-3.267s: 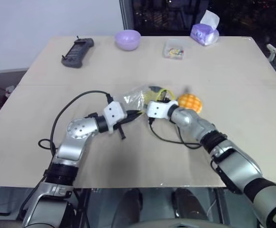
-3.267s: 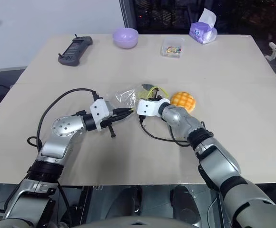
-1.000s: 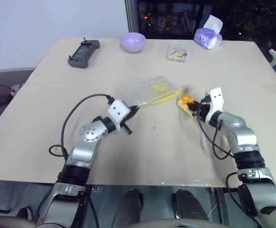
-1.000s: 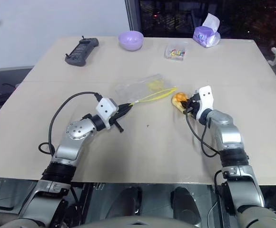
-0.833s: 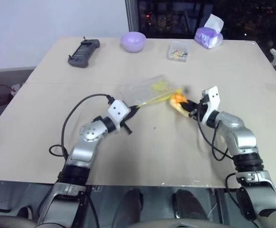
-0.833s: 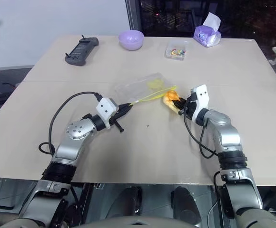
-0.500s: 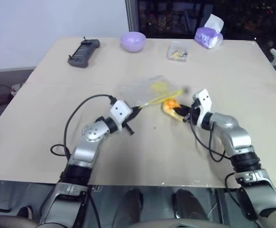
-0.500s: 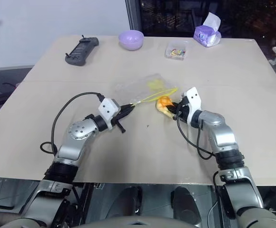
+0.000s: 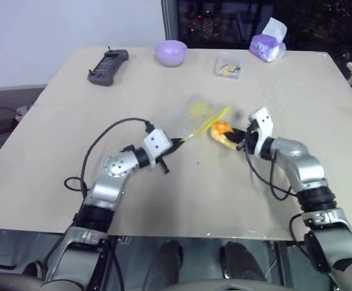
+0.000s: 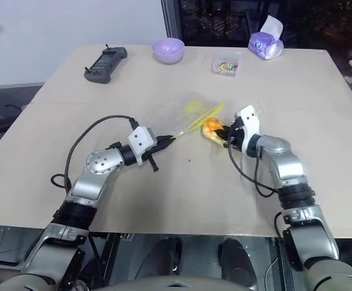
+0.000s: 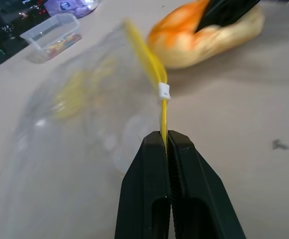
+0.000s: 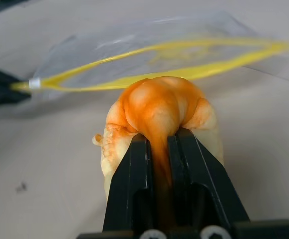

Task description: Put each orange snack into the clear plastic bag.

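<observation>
A: Right hand [image 12: 160, 144] clamped on the snack [image 12: 159, 112], squeezed so hard that the dome bulges up between the two fingers. Carried a short way to just in front of the bag [image 12: 149, 55]. Left hand [image 11: 165, 144] pressed together on the yellow zip strip [image 11: 154, 69], holding one end of the mouth up off the tabletop [image 9: 164, 79].

B: Meaning for the task?

A: Pick-up done, insertion not yet. Snack near the open mouth but outside it, close beyond the left hand's fingertips. Mouth now turned more toward the right hand than a second ago, so a short push forward probably enough.

B: Anything hard to make out?

A: Quite a lot. Bag blurred in the head views, so no clear edge of the film. From the right wrist, the strip seen as an open loop just beyond the snack, yet impossible to tell whether the gap is wide enough. Grid pattern of the snack not visible, crushed by the grip. Yellowish shape inside the bag: maybe another snack, maybe only a reflection of the strip, cannot tell. Underside of the snack hidden by the fingers.
</observation>
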Tool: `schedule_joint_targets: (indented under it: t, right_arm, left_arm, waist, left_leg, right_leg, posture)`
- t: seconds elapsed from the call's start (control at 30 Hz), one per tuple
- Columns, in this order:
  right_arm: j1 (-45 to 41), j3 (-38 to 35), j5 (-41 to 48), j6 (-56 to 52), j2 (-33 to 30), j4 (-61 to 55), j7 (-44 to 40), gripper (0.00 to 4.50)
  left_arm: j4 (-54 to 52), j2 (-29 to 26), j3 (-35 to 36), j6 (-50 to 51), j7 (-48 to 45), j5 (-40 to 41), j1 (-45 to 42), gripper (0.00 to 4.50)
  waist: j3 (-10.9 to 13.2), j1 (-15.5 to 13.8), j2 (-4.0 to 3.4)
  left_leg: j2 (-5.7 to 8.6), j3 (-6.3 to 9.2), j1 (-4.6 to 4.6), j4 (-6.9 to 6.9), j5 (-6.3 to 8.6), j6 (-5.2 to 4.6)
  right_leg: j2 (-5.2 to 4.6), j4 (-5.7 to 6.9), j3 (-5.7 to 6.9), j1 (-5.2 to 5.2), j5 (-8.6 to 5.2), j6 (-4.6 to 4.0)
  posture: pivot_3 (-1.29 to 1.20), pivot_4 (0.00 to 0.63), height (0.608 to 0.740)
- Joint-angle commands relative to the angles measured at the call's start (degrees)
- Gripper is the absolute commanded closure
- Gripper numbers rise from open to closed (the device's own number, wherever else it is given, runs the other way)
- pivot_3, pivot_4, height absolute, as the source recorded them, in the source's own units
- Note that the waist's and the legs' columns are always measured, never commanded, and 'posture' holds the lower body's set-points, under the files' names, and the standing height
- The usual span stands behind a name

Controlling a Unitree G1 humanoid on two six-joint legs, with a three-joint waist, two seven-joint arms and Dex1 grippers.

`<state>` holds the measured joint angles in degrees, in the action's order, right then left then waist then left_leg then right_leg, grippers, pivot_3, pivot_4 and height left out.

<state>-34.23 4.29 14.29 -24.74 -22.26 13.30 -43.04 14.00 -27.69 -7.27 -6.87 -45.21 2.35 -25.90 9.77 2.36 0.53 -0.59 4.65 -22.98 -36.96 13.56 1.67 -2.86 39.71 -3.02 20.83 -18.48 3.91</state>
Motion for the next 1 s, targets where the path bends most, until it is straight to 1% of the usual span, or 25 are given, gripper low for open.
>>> schedule_joint_targets:
  t: [0.03, 0.23, 0.6, 0.73, 0.83, 1.0]
  right_arm:
    - [0.5, -1.0, 1.0, -0.4, -2.8, -4.8, -2.8, 4.49]
    - [0.6, -1.1, 1.6, -2.6, -4.2, -7.3, -3.1, 4.49]
    - [-0.2, 0.6, 0.7, -3.1, -0.7, -6.1, -1.5, 4.49]
    - [-2.3, 0.2, 0.2, -2.4, 1.5, -3.9, 0.8, 4.49]
    - [-4.9, -0.9, -0.8, -1.2, 2.9, 0.2, 4.0, 4.49]
    - [-7.7, -1.5, -3.5, 1.9, 3.0, 5.7, 8.1, 4.49]
  left_arm:
    - [0.8, -0.1, 0.5, -2.0, 0.4, -0.5, -1.3, 4.5]
    - [0.6, 0.7, -0.2, -2.1, 0.2, -0.5, -1.2, 4.5]
    - [0.2, 1.7, -0.1, -1.8, -0.7, 0.4, -1.5, 4.5]
    - [-0.7, 2.2, 0.3, -1.0, -1.9, 2.0, -1.5, 4.5]
    - [-0.8, 2.1, 0.1, -0.9, -3.5, 2.7, -1.7, 4.5]
    - [-0.6, 1.3, -0.6, -1.3, -6.8, 3.3, -1.7, 4.5]
  waist:
    - [0.0, 0.1, 0.0]
    - [0.0, 0.1, 0.01]
    - [0.0, 0.0, 0.01]
    - [0.0, 0.1, 0.01]
    - [0.0, 0.1, 0.01]
    - [0.1, 0.0, 0.01]
  left_leg:
    - [0.0, 0.0, 0.0, 0.01, 0.0, 0.0]
    - [-0.01, -0.02, -0.03, 0.1, 0.0, 0.0]
    - [-0.01, -0.02, -0.03, 0.1, 0.0, 0.0]
    - [-0.01, -0.02, -0.03, 0.1, 0.0, 0.0]
    - [-0.01, -0.02, -0.03, 0.1, 0.0, 0.0]
    - [0.0, -0.01, -0.05, 0.1, 0.0, 0.0]
  right_leg:
    - [0.0, -0.01, 0.0, 0.0, 0.0, 0.0]
    - [0.0, -0.05, -0.01, 0.06, 0.0, 0.0]
    - [0.0, -0.05, -0.01, 0.06, 0.0, 0.0]
    - [0.0, -0.04, -0.01, 0.06, 0.0, 0.0]
    - [0.0, -0.04, -0.01, 0.07, 0.0, 0.0]
    - [-0.01, -0.06, 0.0, 0.08, 0.0, 0.0]
  posture:
    - [0.0, 0.15, 0.74]
    - [0.0, 0.15, 0.74]
    - [0.0, 0.15, 0.74]
    - [0.0, 0.15, 0.74]
    - [0.0, 0.15, 0.74]
    - [0.0, 0.15, 0.74]
